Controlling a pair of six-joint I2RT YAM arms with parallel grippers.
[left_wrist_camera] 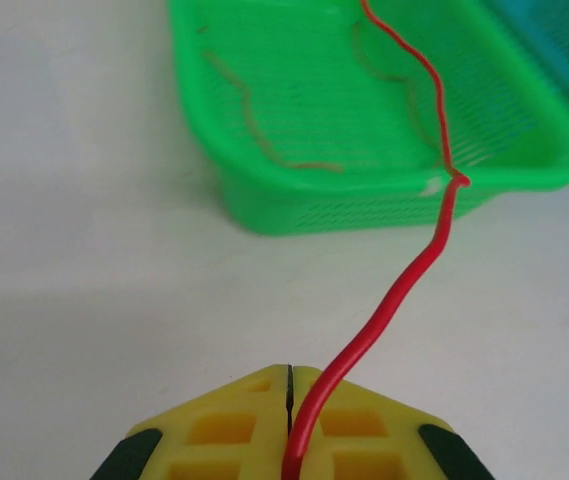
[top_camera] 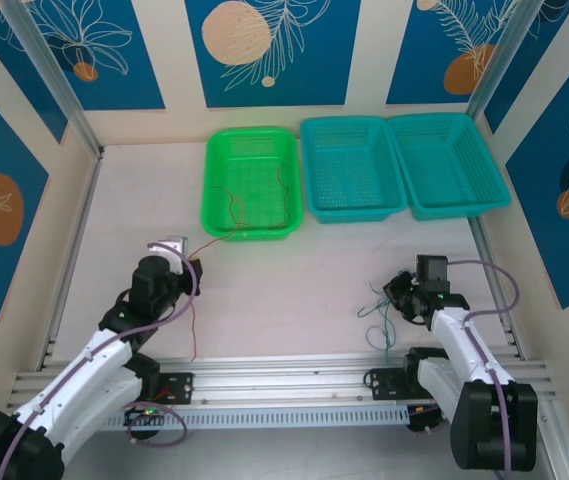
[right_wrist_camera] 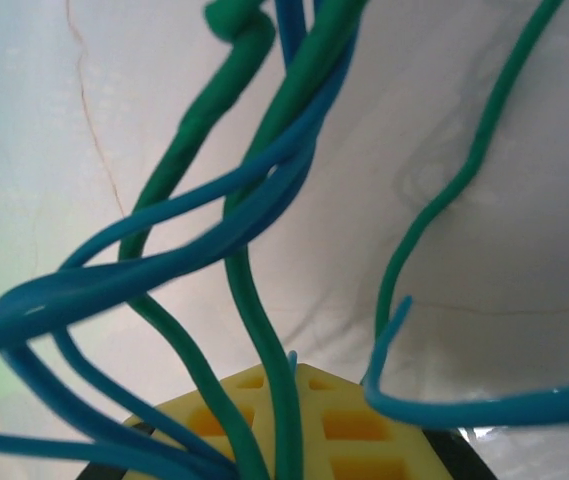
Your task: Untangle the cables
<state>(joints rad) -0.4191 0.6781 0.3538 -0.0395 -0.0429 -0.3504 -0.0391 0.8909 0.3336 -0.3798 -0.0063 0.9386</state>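
- The red wire (left_wrist_camera: 404, 285) kinks over the near rim of the green basket (left_wrist_camera: 294, 215). I'd carry it forward and low, letting go only once the trailing length clears that rim.
- Left gripper (left_wrist_camera: 290, 385): pads pressed together, pinching the red wire.
- Right gripper (right_wrist_camera: 282, 378): pads look closed on the blue-green tangle (right_wrist_camera: 264, 190), well apart from the basket.

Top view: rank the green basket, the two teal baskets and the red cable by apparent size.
1. Right teal basket, middle teal basket, green basket: near alike, so unranked; the right one perhaps slightly wider.
2. Red cable: a thin line, clearly smallest.
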